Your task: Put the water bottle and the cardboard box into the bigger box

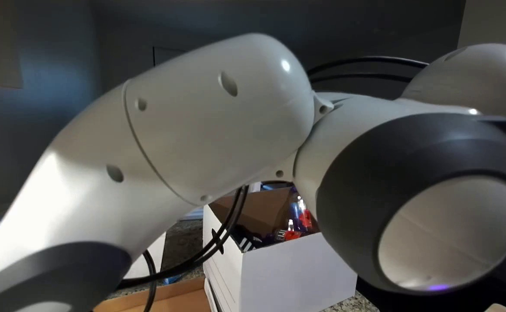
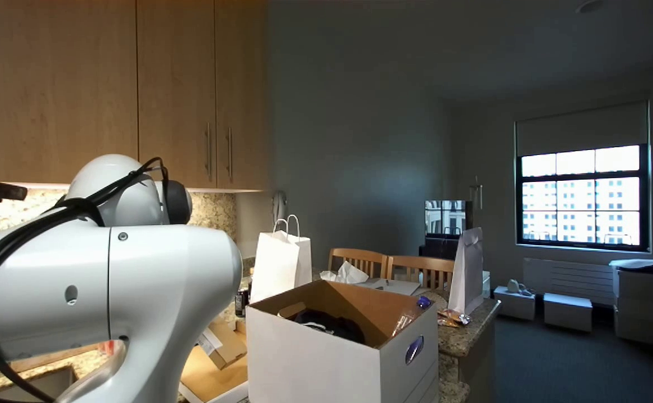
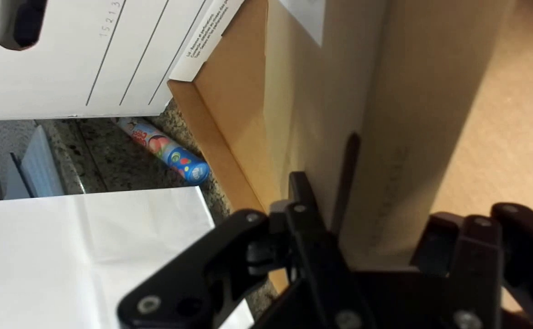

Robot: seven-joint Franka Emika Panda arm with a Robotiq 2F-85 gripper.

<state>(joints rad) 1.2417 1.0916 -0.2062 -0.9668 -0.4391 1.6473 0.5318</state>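
The slim brown cardboard box [image 3: 412,114] fills the gap between my gripper's [image 3: 371,201] fingers in the wrist view. One finger lies along its left side and the other meets its right edge; the grip looks shut on it. In an exterior view the cardboard box [image 2: 228,342] is tilted over a shallow brown tray [image 2: 206,376]. The bigger box [image 2: 315,364] is white outside, brown inside and open at the top; it also shows in the wrist view [image 3: 65,73]. The water bottle [image 1: 302,214] is inside it, near a corner. The gripper is hidden in both exterior views.
Dark cloth [image 2: 329,326] lies inside the bigger box. White paper bags [image 2: 276,266] [image 2: 467,274] stand behind and beside it. A blue fruit-print can [image 3: 166,153] lies on the counter next to the tray. A dark can [image 2: 240,302] stands by a bag. Cabinets hang above the arm.
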